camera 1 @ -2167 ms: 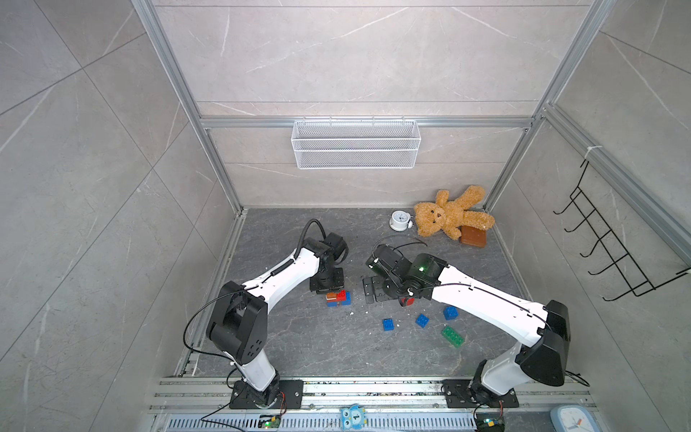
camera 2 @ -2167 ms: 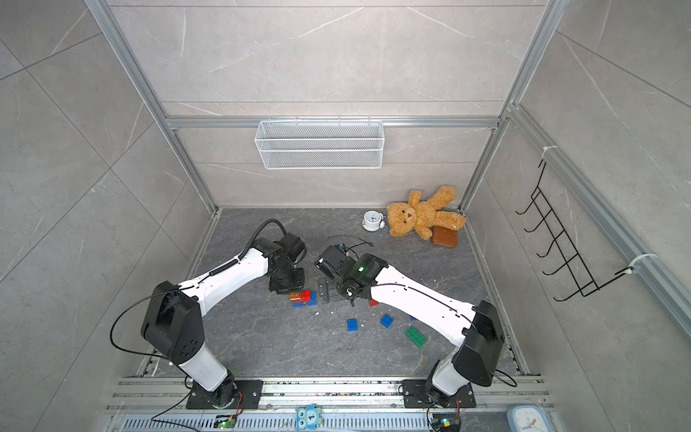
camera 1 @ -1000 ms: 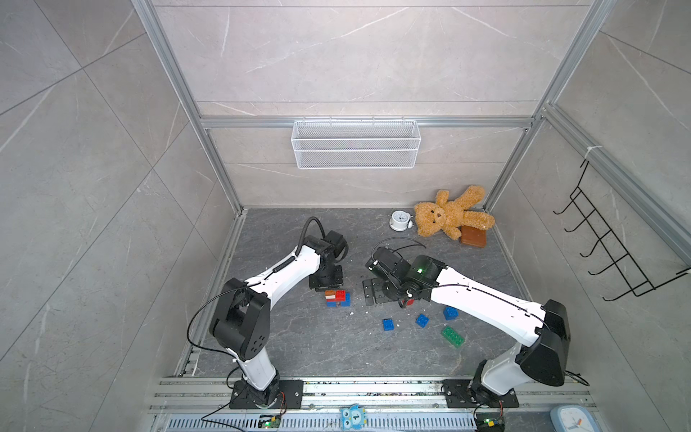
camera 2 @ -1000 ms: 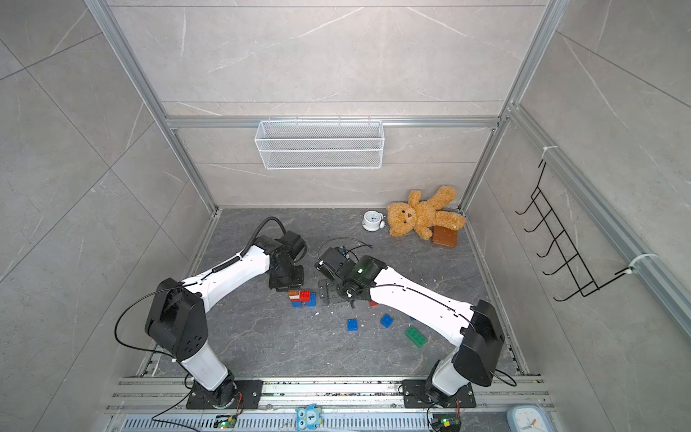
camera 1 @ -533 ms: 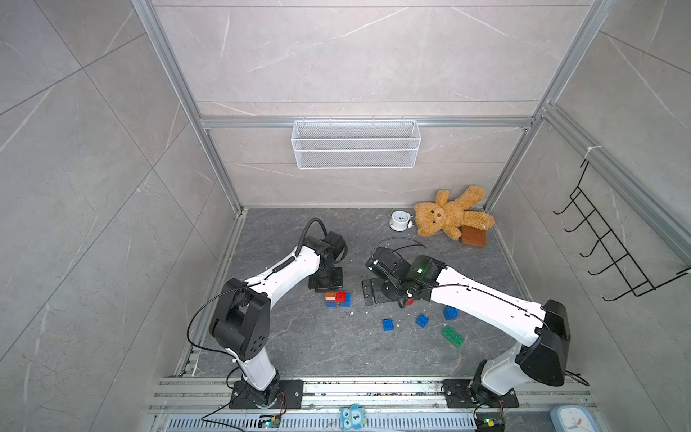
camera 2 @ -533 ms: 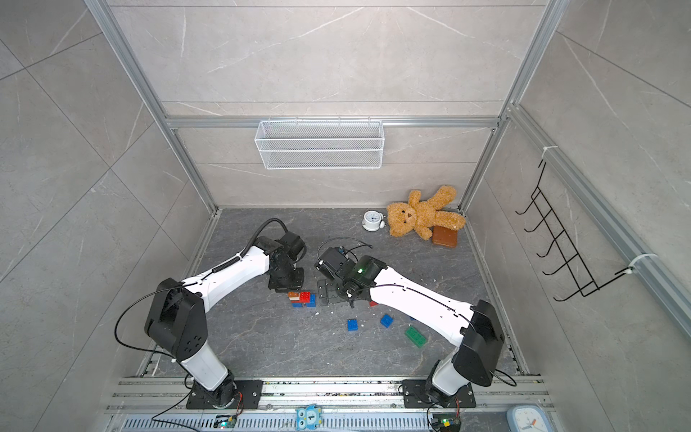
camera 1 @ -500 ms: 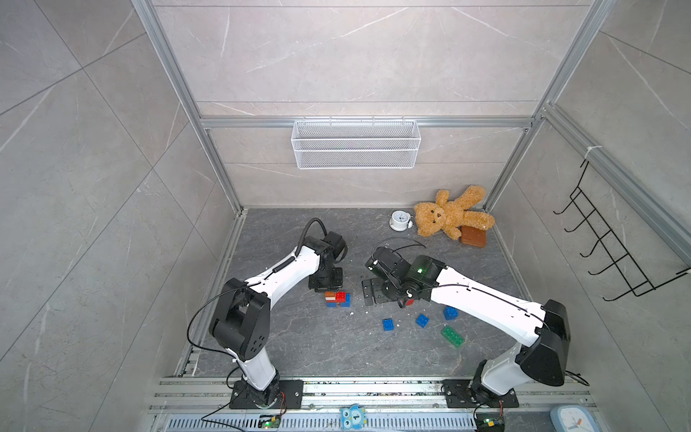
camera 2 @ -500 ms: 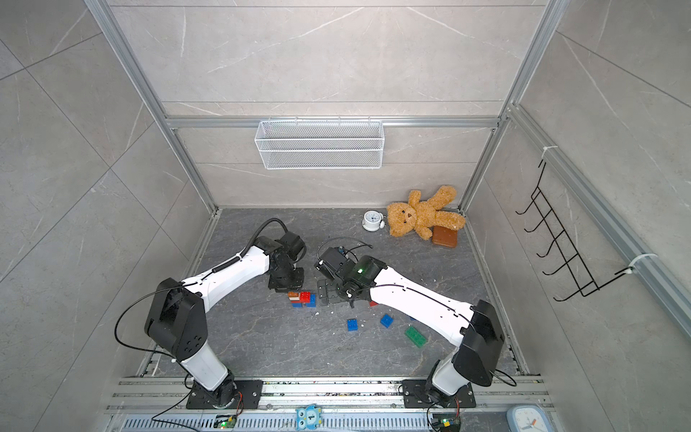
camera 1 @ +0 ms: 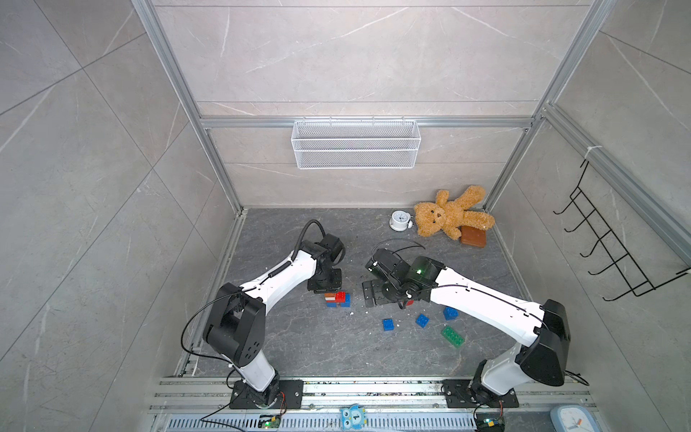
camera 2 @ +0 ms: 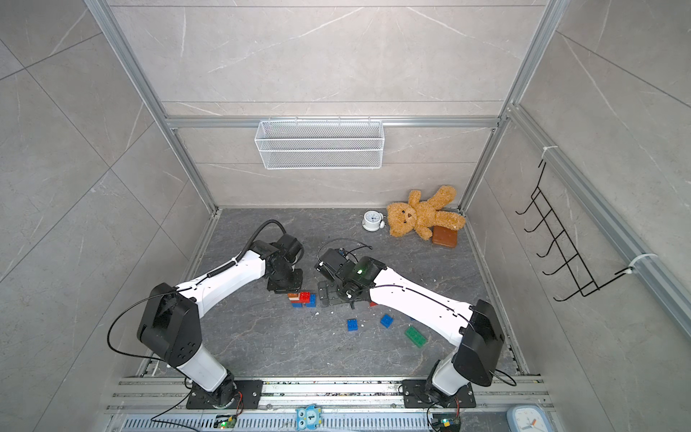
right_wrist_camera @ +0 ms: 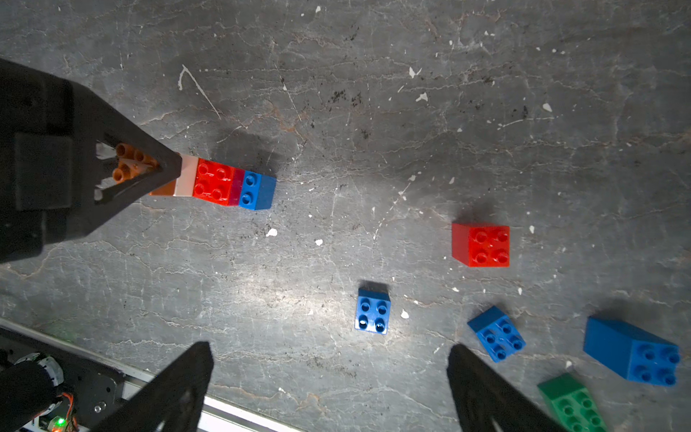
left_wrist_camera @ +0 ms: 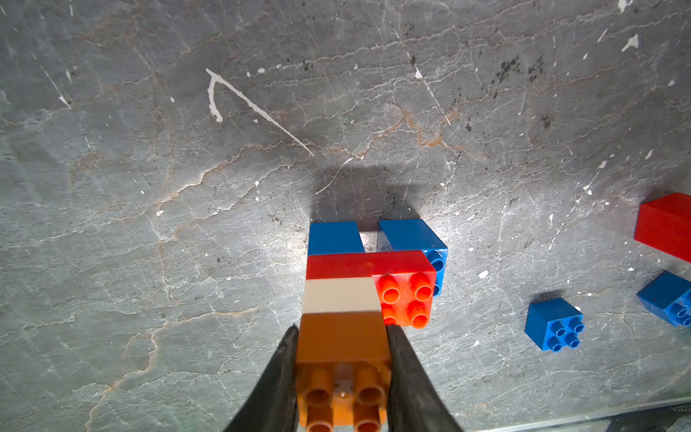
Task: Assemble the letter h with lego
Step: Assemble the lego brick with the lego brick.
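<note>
The lego assembly (camera 1: 337,299) lies on the grey floor: a brown brick (left_wrist_camera: 342,336), then a white brick (left_wrist_camera: 340,295), a red brick (left_wrist_camera: 405,291) and two blue bricks (left_wrist_camera: 334,237) at the far end. My left gripper (left_wrist_camera: 341,331) is shut on the brown brick, one finger on each side. My right gripper (right_wrist_camera: 329,355) hangs open and empty above bare floor, just right of the assembly in both top views. Loose lego lie near it: a red brick (right_wrist_camera: 480,245), three blue bricks (right_wrist_camera: 372,310) (right_wrist_camera: 497,333) (right_wrist_camera: 632,351) and a green brick (right_wrist_camera: 572,406).
A teddy bear (camera 1: 448,215), a small white alarm clock (camera 1: 398,220) and a smooth brown block (camera 1: 473,236) sit in the back right corner. A wire basket (camera 1: 355,144) hangs on the back wall. A black hook rack (camera 1: 613,254) is on the right wall.
</note>
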